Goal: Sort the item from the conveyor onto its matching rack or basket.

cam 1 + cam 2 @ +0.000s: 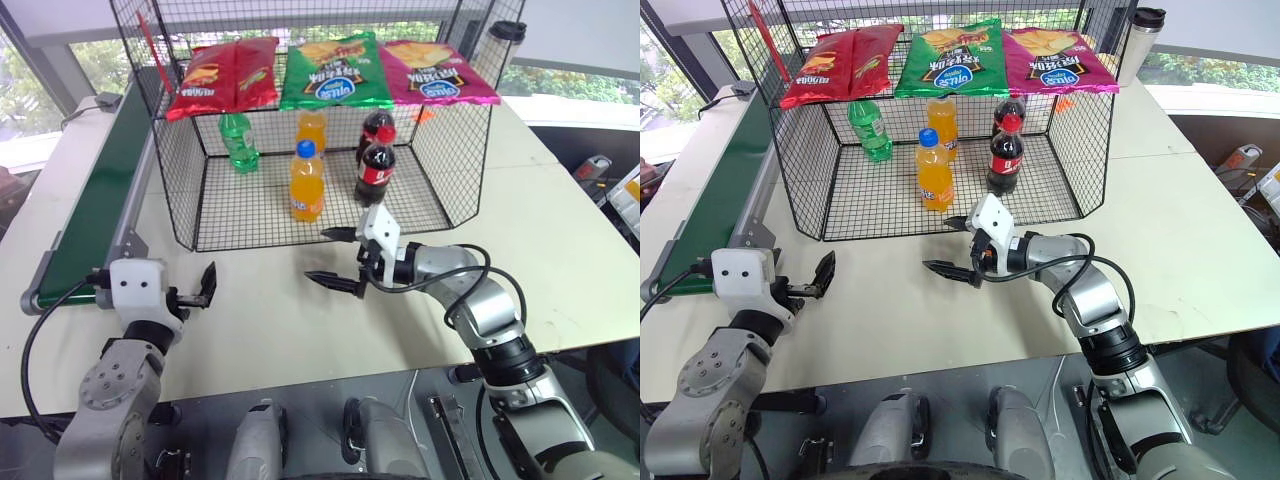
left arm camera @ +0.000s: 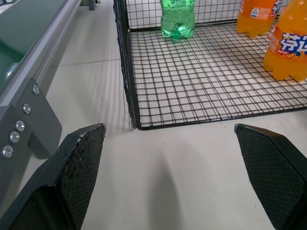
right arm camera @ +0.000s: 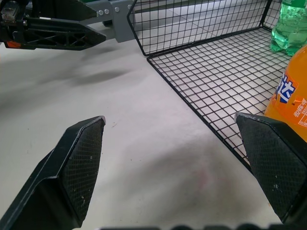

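Standing light, stiff and slippery in the wire cage (image 1: 180, 170), the green bottle (image 1: 238, 142) is best taken mid-body; both the left gripper (image 1: 205, 285) and the right gripper (image 1: 337, 258) are held wide and empty.

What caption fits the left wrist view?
Open left gripper facing the cage holding a green bottle.

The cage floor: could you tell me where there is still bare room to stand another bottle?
The cage has bare mesh along its front left, between the green bottle and the front edge. The middle is crowded by two orange bottles and two cola bottles.
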